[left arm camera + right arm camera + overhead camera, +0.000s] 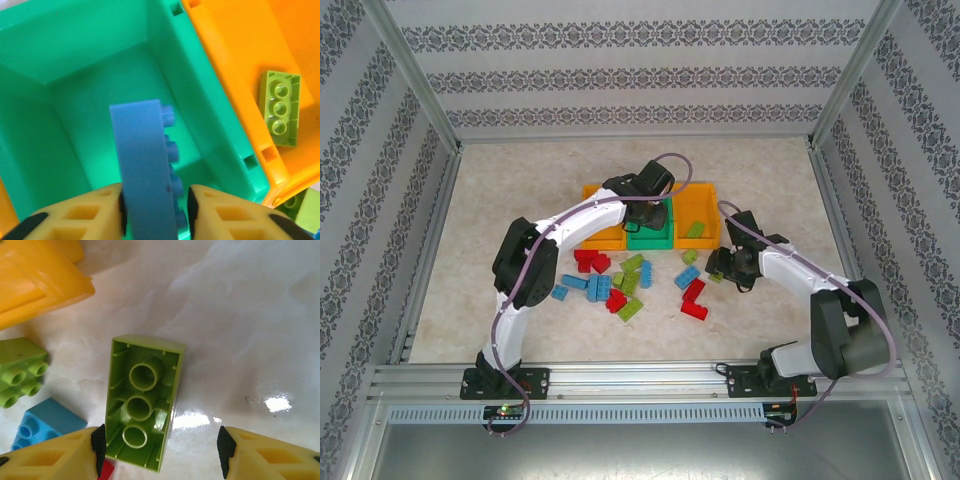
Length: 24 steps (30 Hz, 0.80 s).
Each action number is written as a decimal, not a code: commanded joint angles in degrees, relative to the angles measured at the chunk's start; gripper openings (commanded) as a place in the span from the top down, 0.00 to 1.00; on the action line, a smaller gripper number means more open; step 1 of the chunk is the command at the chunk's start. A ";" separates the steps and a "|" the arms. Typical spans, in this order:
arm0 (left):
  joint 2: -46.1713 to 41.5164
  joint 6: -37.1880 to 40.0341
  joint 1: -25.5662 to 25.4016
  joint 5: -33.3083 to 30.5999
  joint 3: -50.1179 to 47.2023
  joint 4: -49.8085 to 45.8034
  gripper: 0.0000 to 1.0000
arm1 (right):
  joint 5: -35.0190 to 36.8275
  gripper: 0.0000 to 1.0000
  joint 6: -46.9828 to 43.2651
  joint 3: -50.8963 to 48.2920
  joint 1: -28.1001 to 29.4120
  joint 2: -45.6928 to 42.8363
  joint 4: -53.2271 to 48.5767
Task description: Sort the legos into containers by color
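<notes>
Left gripper point(155, 207): extended over green bin point(75, 55), jaws clamped on blue brick point(142, 165) | Right gripper point(160, 445): low over table point(240, 315), jaws apart astride upturned lime brick point(142, 400)

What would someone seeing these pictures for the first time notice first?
The left end effector pinches a light blue brick on edge over the green bin, the middle one of the row. Beside it, one lime green brick lies in the orange bin on the right. The right end effector stands open around an upside-down lime brick on the table.
</notes>
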 commanded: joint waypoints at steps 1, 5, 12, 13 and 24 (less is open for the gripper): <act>0.11 -0.25 0.16 -0.85 1.77 -2.03 0.55 | -0.04 0.36 1.72 2.12 0.45 1.75 1.91; -0.82 -0.84 0.20 -0.45 0.48 -1.83 0.46 | 0.17 0.36 1.94 2.20 0.45 2.72 2.71; -6.06 -1.02 -1.09 0.01 -4.53 0.35 0.37 | 0.00 0.36 2.29 2.41 0.45 2.16 2.11; -6.93 -1.18 -1.31 -0.12 -5.43 0.52 0.37 | 0.11 0.36 2.42 2.39 0.43 1.47 1.87; -14.50 -3.14 -4.67 -0.79 -17.21 1.29 0.36 | 0.47 0.36 5.18 2.47 0.35 -1.71 1.30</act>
